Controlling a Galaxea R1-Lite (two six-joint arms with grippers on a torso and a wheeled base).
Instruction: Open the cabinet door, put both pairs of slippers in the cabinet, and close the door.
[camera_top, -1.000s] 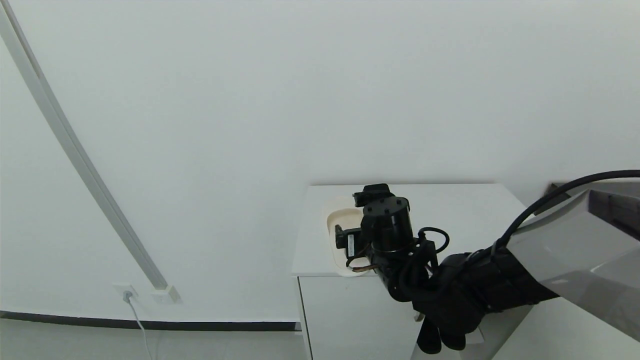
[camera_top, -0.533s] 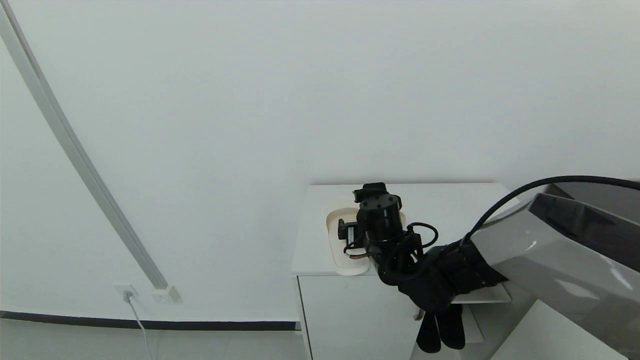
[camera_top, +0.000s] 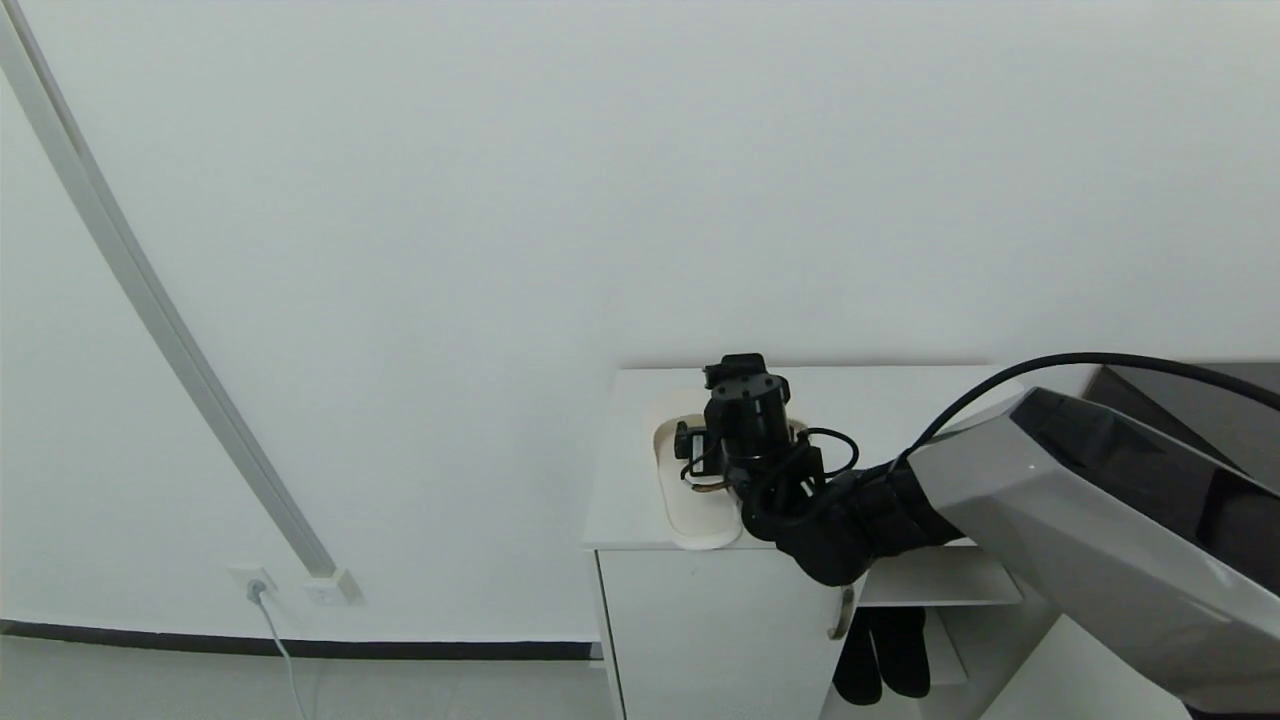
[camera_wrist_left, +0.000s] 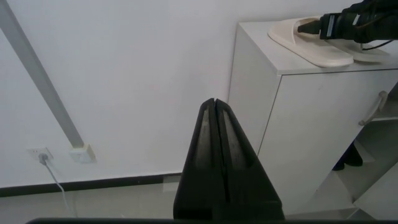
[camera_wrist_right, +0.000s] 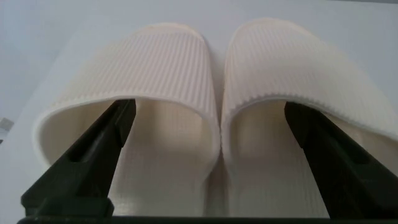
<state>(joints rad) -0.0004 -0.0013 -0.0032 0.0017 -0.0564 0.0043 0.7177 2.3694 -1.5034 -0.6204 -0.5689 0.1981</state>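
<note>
A pair of cream slippers (camera_top: 697, 505) lies side by side on top of the white cabinet (camera_top: 700, 620), near its left front corner. My right gripper (camera_top: 733, 368) is over them, open. In the right wrist view its fingers (camera_wrist_right: 93, 155) reach under the straps, one into the left slipper (camera_wrist_right: 149, 74), the other into the right slipper (camera_wrist_right: 292, 62). A black pair of slippers (camera_top: 885, 655) stands on a lower shelf inside the cabinet, whose right side is open. My left gripper (camera_wrist_left: 215, 102) hangs shut and empty, low and left of the cabinet (camera_wrist_left: 311, 124).
A curved handle (camera_top: 840, 612) sits on the closed left door. A shelf board (camera_top: 935, 580) shows in the open half. On the wall at the left run a slanted grey conduit (camera_top: 150, 300) and a socket with a cable (camera_top: 255, 590).
My right arm has pushed forward and a little left over the cabinet top, bringing the gripper farther onto the cream slippers. The black slippers and the left gripper have stayed put.
</note>
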